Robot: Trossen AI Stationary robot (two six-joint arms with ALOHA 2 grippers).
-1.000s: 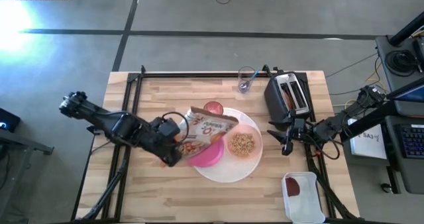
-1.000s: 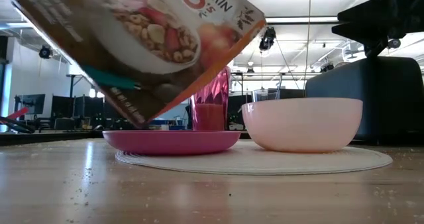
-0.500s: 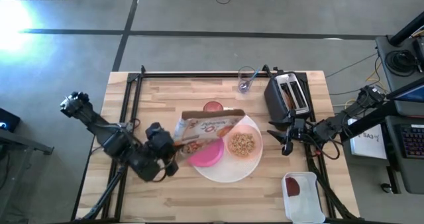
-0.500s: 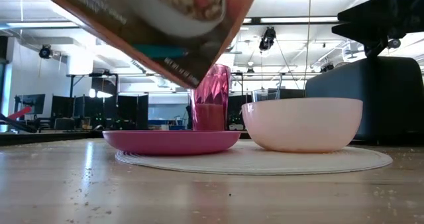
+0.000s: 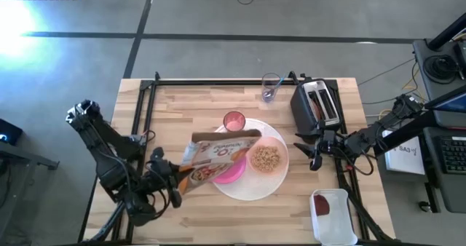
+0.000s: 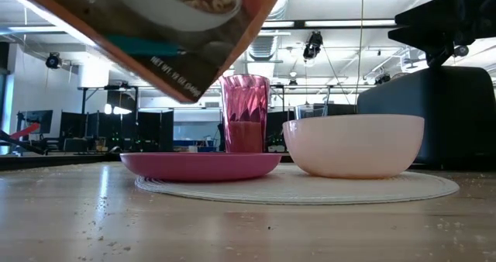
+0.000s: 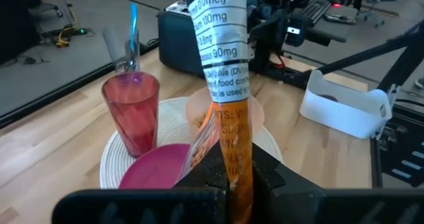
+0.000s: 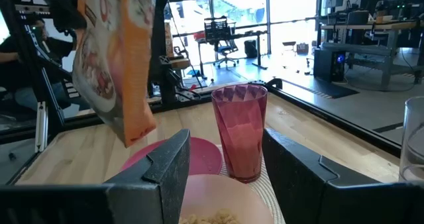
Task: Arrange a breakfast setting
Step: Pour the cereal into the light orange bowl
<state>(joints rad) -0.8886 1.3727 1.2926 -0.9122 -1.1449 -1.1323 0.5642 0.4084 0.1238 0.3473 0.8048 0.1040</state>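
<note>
My left gripper [image 5: 172, 177] is shut on a cereal box [image 5: 216, 153], which hangs over the magenta plate [image 5: 231, 173]. That plate sits on the large white placemat [image 5: 251, 188]. The peach bowl [image 5: 267, 159], with cereal in it, also stands on the white placemat. The pink cup [image 5: 234, 121] stands at the white placemat's far edge. A teal-handled spoon [image 5: 269, 93] stands in a clear glass at the far edge. My right gripper [image 5: 314, 153] is open, right of the bowl and high over the table. My left gripper pinches a thin edge at the cereal box's near end [image 7: 232, 174] between its two fingers. The fingers come from the table's near left, along the box. The box is lifted clear and slants up and away over the magenta plate [image 7: 159, 171].
A black toaster [image 5: 318, 104] stands at the far right. A white tub [image 5: 333, 215] sits at the near right corner. The clear glass [image 5: 271, 86] stands at the far edge. Bare wood lies to the left and along the near edge.
My left gripper has drawn back toward the table's near left corner with the cereal box. The box has moved away from the bowl and turned, so it lies more level over the magenta plate. The pink cup now shows beside it.
</note>
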